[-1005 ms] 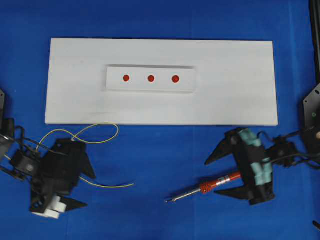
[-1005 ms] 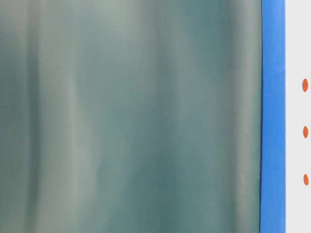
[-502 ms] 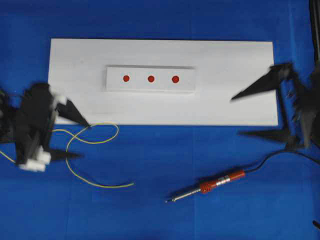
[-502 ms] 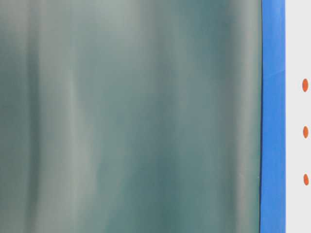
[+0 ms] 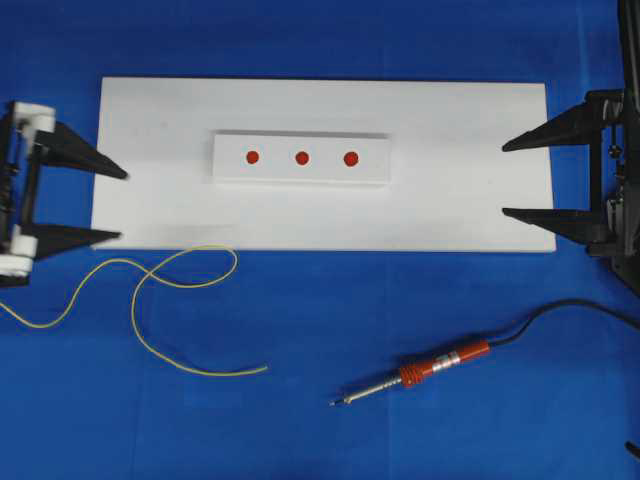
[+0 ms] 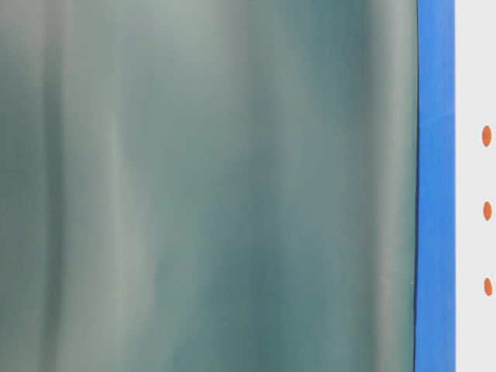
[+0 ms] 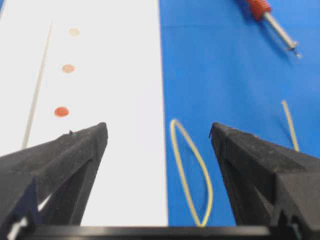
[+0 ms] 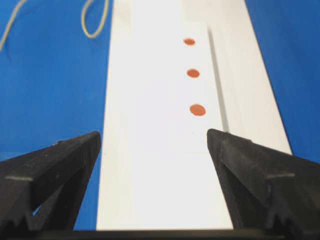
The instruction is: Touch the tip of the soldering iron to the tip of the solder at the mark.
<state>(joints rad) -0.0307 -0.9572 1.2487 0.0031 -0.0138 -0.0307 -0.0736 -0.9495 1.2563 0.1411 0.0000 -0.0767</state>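
Note:
The soldering iron (image 5: 440, 365) lies on the blue cloth at the front right, its silver tip pointing left, and shows at the top of the left wrist view (image 7: 272, 20). The solder (image 5: 225, 374), a curled yellow wire, lies at the front left and appears in both wrist views (image 7: 181, 171) (image 8: 93, 36). Three red marks (image 5: 302, 157) sit on a raised white block. My left gripper (image 5: 123, 206) (image 7: 157, 127) stands open and empty at the board's left end. At the right end my right gripper (image 5: 503, 181) (image 8: 153, 132) is open and empty too.
The block rests on a long white board (image 5: 460, 170) over blue cloth. The iron's black cord (image 5: 560, 308) runs off to the right. A blurred grey-green surface (image 6: 209, 186) fills most of the table-level view, leaving only a blue strip and the marks (image 6: 487, 136).
Both arms have lifted away from the front, the left from over the solder and the right from over the iron, and swung out to the board's ends. The iron has not moved.

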